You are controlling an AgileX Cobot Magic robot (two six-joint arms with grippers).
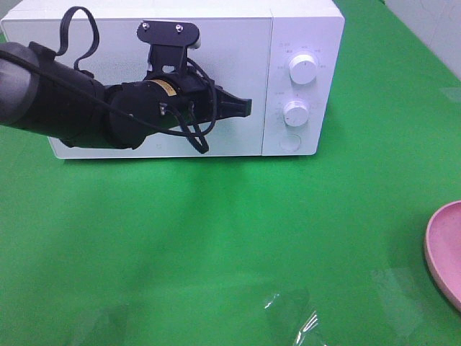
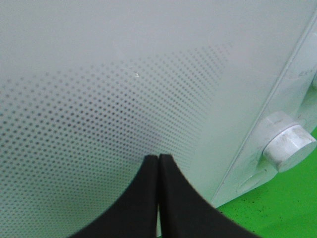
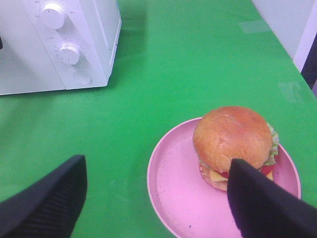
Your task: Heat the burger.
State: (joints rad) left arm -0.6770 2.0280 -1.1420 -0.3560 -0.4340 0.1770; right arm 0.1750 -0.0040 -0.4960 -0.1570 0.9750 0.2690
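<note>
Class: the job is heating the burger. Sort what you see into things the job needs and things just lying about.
Needed:
- round golden-brown burger
- white microwave oven
- round pink plate under the burger

Lying about:
- clear crumpled plastic scrap on the green table

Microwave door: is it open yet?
No, the microwave door sits flush and closed, with the shut left gripper in front of it.

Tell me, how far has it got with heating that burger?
Barely begun. The microwave door looks closed and the burger sits on its pink plate, away from the oven, so nothing is done yet. In hand: the left gripper, shut, is at the door front; the right gripper is open above the plate. Left: opening, loading, closing, setting the knobs.
</note>
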